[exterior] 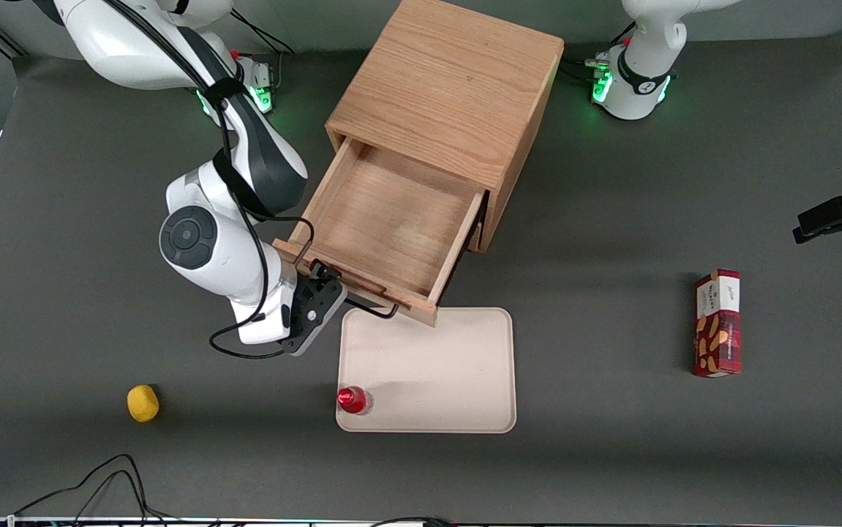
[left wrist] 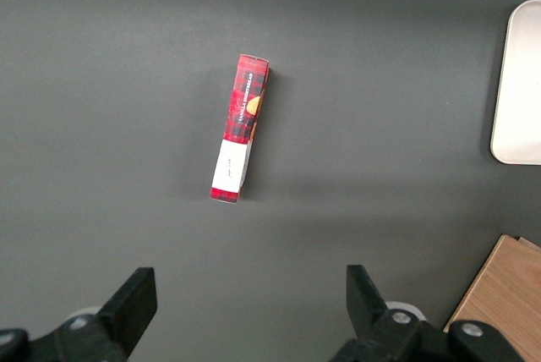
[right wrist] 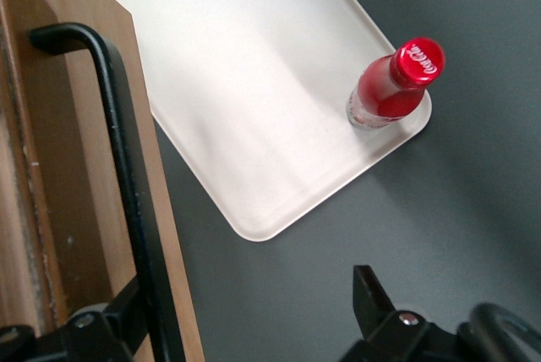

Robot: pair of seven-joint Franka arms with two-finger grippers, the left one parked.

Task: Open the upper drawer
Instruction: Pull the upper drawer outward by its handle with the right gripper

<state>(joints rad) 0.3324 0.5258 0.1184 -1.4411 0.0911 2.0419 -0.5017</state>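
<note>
Item: light-oak upper drawer [exterior: 391, 219], pulled well out, front overhanging your cream plastic tray [exterior: 457, 366]. Claw [exterior: 325, 289] fingers apart, one beside long black wire handle [right wrist: 127, 167]. Risk: pulling further may drop drawer from cabinet.

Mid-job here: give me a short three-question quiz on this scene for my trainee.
1. True or false: the upper drawer is pulled out.
2. Where does the red-capped bottle stand? A) in the drawer B) on the tray C) on the bare table
3. What is the end effector beside?

Key
1. True; its plain wood interior is exposed.
2. B, at a tray corner.
3. The drawer's black handle, with one finger at the bar and the fingers apart.
</note>
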